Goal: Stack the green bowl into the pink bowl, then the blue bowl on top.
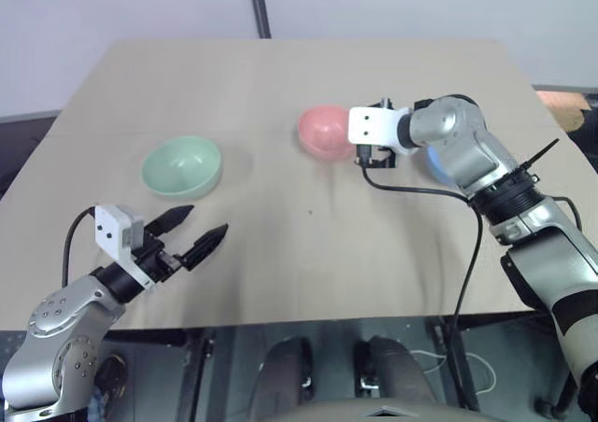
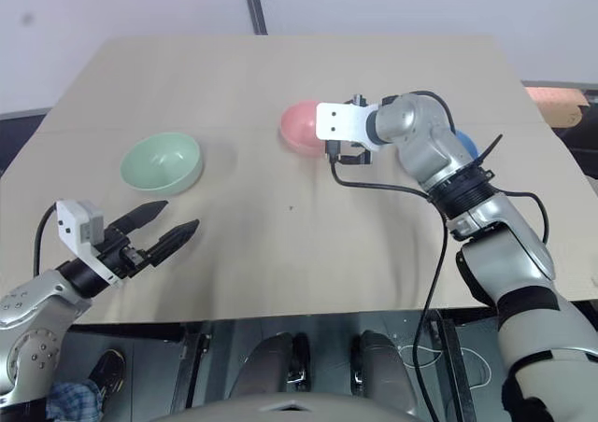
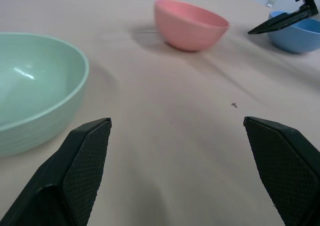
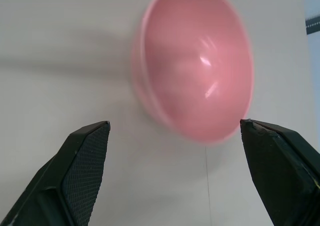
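Right end effector [image 4: 175, 131] hovers open over the pink bowl [image 1: 322, 131]; nothing is stacked yet.

Its black fingers stand wide apart, framing the pink bowl from above, gripping nothing. The left end effector [image 1: 198, 230] is open too, empty, near the green bowl [image 1: 181, 166] on the robot's left. The blue bowl [image 3: 295, 32] sits just right of the pink one, largely behind the right arm. All three bowls look like light, stiff, smooth plastic, likely slippery; the thin rim seems the best place to pinch. They rest upright and apart on a plain tan surface [image 1: 308, 254], with a pale wall behind it.
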Controlling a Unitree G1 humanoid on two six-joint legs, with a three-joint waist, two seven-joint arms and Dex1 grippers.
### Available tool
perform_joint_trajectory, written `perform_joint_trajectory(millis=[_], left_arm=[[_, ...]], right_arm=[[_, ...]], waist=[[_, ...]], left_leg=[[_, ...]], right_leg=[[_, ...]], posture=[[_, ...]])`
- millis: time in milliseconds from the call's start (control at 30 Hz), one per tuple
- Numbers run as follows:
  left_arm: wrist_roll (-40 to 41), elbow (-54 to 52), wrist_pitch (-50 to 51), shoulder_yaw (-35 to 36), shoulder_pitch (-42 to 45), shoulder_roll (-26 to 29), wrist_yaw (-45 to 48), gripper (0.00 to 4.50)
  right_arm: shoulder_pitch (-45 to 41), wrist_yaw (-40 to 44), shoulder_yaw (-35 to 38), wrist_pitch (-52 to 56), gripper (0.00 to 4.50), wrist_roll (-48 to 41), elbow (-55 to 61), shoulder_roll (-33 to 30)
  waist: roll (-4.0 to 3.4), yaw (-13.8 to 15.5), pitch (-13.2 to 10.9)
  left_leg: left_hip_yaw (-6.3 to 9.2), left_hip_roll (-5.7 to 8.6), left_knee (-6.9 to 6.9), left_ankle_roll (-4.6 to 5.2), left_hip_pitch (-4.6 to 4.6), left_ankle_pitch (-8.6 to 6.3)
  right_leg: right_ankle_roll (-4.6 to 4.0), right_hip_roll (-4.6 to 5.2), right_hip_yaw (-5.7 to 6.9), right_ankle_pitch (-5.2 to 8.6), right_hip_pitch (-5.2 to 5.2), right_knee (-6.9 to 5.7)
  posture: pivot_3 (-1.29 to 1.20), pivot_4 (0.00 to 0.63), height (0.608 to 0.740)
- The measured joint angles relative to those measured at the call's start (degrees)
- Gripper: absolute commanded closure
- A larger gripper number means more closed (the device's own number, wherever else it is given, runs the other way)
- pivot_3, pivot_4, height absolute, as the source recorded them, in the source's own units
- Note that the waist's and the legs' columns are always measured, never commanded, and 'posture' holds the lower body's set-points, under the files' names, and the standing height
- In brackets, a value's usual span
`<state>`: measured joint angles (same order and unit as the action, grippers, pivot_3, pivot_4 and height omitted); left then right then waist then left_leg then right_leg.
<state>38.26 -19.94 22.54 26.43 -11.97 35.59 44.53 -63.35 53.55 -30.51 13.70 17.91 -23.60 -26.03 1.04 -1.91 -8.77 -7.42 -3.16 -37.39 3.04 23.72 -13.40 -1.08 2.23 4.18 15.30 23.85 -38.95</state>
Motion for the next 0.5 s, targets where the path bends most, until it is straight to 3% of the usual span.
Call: perform_joint_trajectory(millis=[167,433,500], left_arm=[[0.0,0.0,0.0,-0.1,0.8,0.0,0.0,0.03],[-0.1,0.3,0.0,-0.5,2.4,0.0,0.3,0.03],[-0.1,0.3,0.0,-0.6,2.4,0.1,0.4,0.00]], right_arm=[[-0.3,-0.4,-0.3,-0.5,0.00,1.6,-2.5,3.7],[-4.6,-4.5,-2.4,-5.9,0.00,5.7,-15.8,11.0],[-4.7,-5.3,-2.5,-7.2,0.53,6.4,-18.1,11.7]], waist=[[0.00,-0.5,0.0],[-0.01,-0.4,0.0],[-0.01,-0.4,0.0]], left_leg=[[-0.01,0.00,-0.01,0.00,-0.01,0.01],[-0.01,0.02,0.00,0.00,0.03,0.01],[-0.01,0.02,0.00,-0.01,0.03,0.00]], right_leg=[[0.00,0.00,-0.01,-0.01,-0.01,0.00],[-0.01,0.01,0.00,-0.01,0.00,0.03],[-0.01,0.01,0.00,-0.01,0.00,0.03]], posture=[[0.00,0.150,0.740],[0.00,0.150,0.740],[0.00,0.150,0.740]])
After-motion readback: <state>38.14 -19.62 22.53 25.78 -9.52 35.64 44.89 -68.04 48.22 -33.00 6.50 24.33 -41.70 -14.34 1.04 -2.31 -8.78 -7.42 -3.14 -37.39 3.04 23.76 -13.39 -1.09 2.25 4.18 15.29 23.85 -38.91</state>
